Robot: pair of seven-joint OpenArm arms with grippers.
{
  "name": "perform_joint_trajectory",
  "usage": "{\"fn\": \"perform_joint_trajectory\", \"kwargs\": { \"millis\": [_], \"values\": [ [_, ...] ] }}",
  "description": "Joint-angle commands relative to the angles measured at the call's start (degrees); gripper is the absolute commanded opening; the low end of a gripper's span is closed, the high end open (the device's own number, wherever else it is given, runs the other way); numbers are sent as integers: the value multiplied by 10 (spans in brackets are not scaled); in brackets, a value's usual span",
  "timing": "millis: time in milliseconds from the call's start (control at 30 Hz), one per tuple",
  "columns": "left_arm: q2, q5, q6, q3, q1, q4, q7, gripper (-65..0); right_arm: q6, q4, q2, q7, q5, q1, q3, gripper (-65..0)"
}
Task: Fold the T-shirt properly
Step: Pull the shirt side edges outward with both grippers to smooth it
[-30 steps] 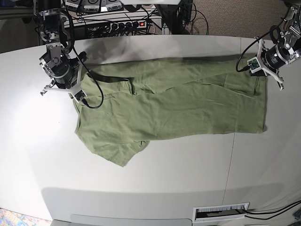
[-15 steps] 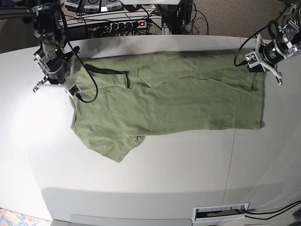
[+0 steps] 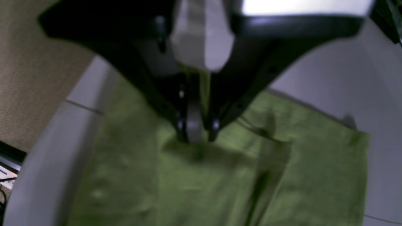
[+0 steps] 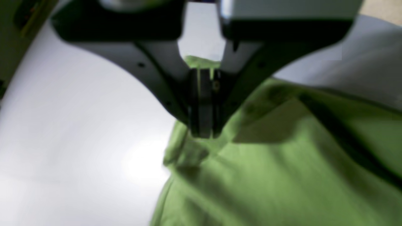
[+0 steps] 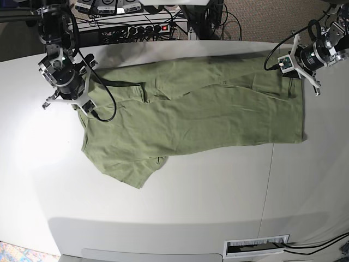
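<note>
I see soft, wrinkled green T-shirt spread lengthwise on smooth white counter | left jaws pinch its far-right hem | right jaws clamp its far-left edge

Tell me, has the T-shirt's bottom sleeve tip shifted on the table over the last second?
Yes. In the base view the T-shirt slid toward the table's far edge; its sleeve tip now lies farther from the near-edge vent slot.

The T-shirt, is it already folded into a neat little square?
No. In the base view the T-shirt lies spread long across the table, one sleeve sticking out, while the left gripper and right gripper pinch its far edge.
</note>
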Motion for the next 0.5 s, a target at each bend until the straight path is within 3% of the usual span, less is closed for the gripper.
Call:
{"fn": "perform_joint_trajectory", "kwargs": {
  "millis": [0, 100, 200, 467],
  "values": [
    [-9, -6, -7, -1, 2, 4, -5, -585, -4, -3, 8, 4, -4, 5, 6, -650],
    [-9, -5, -11, -1, 2, 4, -3, -585, -4, -15, 8, -14, -4, 1, 6, -650],
    [-10, -6, -42, -1, 5, 4, -3, -585, -4, -15, 9, -42, -4, -5, 6, -650],
    [-10, 24, -43, -1, 49, 4, -5, -585, -4, -14, 9, -64, -4, -45, 6, -650]
  ]
}}
